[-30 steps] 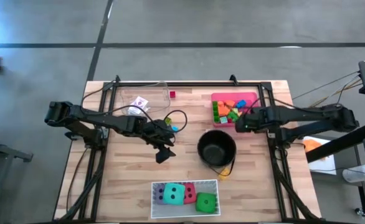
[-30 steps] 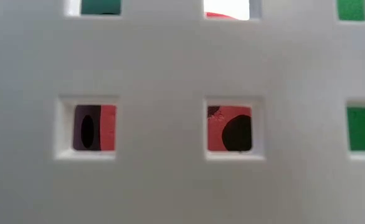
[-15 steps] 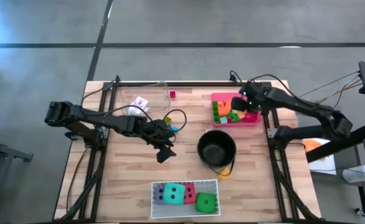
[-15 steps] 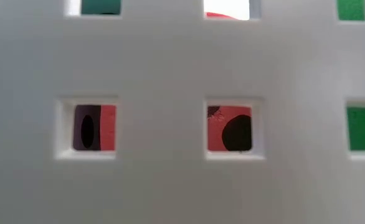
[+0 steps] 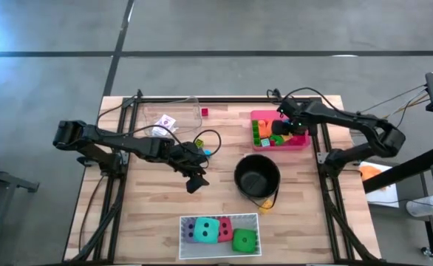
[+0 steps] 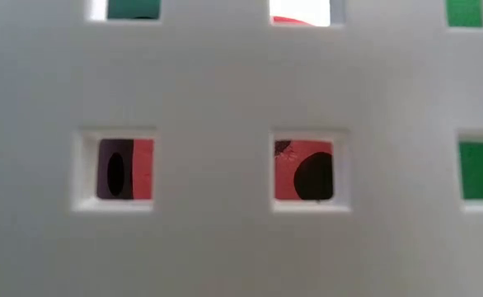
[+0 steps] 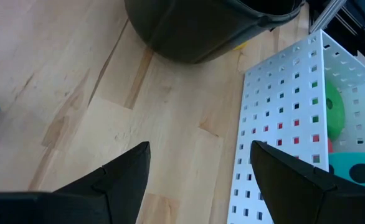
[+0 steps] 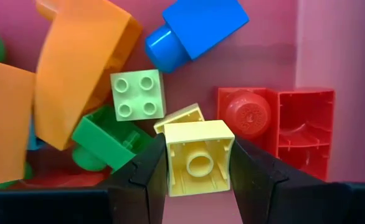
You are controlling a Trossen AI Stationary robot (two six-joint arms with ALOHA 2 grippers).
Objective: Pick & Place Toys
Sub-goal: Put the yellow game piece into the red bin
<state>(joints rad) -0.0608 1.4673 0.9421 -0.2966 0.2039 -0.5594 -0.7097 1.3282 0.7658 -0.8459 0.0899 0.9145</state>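
Observation:
My right gripper (image 5: 279,127) hangs over the pink tray (image 5: 299,117) and is shut on a small yellow block (image 8: 200,163). Under it in the tray lie orange (image 8: 83,50), blue (image 8: 198,28), green (image 8: 108,134), light green (image 8: 137,94) and red (image 8: 276,121) blocks. My left gripper (image 5: 194,181) is open and empty, well above the bare wood left of the black pot (image 5: 257,176). Red, purple, teal and green dice (image 5: 220,230) sit in the white perforated tray (image 5: 183,220) at the near edge. Small cards (image 5: 165,122) lie in the clear tray. My right gripper pinches the yellow block by two opposite side walls (image 8: 170,163) between its two fingers (image 8: 144,177). The fingers come from above, pointing down into the pink tray. The block's hollow underside faces the wrist camera. It is held above the other blocks; whether it touches them I cannot tell.
A small red block (image 5: 204,112) lies near the far edge. A teal block (image 5: 206,152) lies beside a looped black cable (image 5: 209,137). A yellow piece (image 5: 264,204) lies by the pot's near side. The white tray's wall (image 6: 225,82) fills the low view.
My right arm has swung from beside the pink tray's near right corner toward the table's far edge, then settled with its gripper over the tray's blocks. My left arm has kept still.

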